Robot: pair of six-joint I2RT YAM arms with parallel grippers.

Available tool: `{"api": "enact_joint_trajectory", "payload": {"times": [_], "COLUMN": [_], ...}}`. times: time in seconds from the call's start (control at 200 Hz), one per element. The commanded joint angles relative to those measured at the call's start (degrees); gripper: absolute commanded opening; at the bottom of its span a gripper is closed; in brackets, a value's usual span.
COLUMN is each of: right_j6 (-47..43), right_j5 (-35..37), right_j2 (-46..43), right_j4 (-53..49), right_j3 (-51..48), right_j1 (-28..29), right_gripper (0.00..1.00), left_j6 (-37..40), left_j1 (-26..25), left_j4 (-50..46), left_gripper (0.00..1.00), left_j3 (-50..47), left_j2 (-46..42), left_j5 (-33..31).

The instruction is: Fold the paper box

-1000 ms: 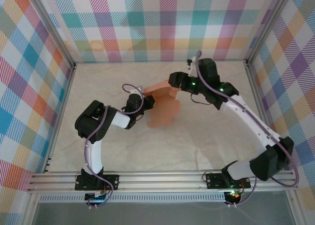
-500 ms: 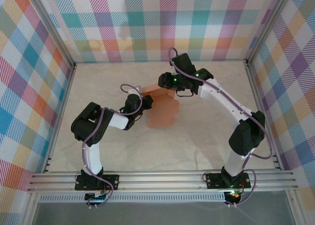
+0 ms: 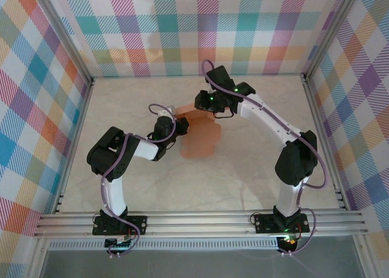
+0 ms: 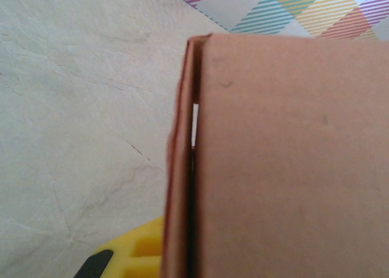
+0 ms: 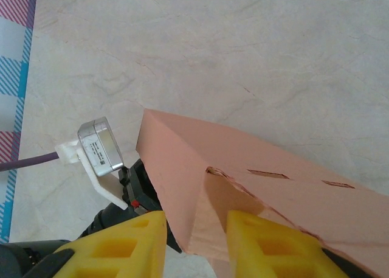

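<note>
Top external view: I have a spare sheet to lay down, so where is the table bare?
Bare table lies between the paper box and the near rail. Also free: the far-left corner beyond the left arm, and the right side past the right arm. Crowded: the far middle, where both arms meet on the box.

1. One paper box [image 3: 199,138], salmon-orange card, partly folded.
2. Two robot arms: left arm [image 3: 115,162] and right arm [image 3: 273,126], either side of the paper box.
3. Two grippers: left gripper [image 3: 180,128] at its left edge, right gripper [image 3: 204,110] at its far edge.
4. One table [image 3: 255,168] beneath it.
5. Three checked walls [image 3: 182,28] around it.
</note>
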Motion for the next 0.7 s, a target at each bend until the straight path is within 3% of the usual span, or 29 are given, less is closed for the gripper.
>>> {"api": "enact_joint_trajectory", "payload": {"times": [0.0,0.19,0.35,0.44,0.51,0.63,0.695], "right_j6": [0.56,1.25,1.75,1.97,1.86,1.87,1.48], "right_j5": [-1.08,-2.02,-1.72,-2.02,-1.87,-2.22,-2.65], "right_j2": [1.44,2.98,3.27,3.1,2.85,1.8,0.27], "right_j4": [-1.05,-1.99,-2.53,-2.52,-2.22,-0.87,0.89], "right_j3": [2.41,3.84,4.57,4.57,4.53,3.58,2.1], "right_j1": [0.35,0.42,0.38,0.46,0.37,0.42,0.42], "right_gripper": [0.27,0.21,0.0,0.0,0.2,0.26,0.39], "left_j6": [0.8,0.99,1.25,1.23,1.35,0.89,0.23], "left_j1": [-0.91,-0.91,-0.91,-0.9,-0.91,-0.91,-0.91], "left_j4": [0.96,0.92,0.77,0.74,0.5,-0.05,-2.52], "left_gripper": [0.0,0.0,0.0,0.0,0.0,0.0,0.0], "left_j3": [-0.56,-0.67,-0.66,-0.59,-0.73,-0.28,0.42], "left_j2": [-2.3,-2.4,-2.12,-2.09,-2.13,-1.9,-2.05], "left_j5": [-0.64,-0.74,-0.87,-0.78,-1.07,-1.31,-2.08]}}
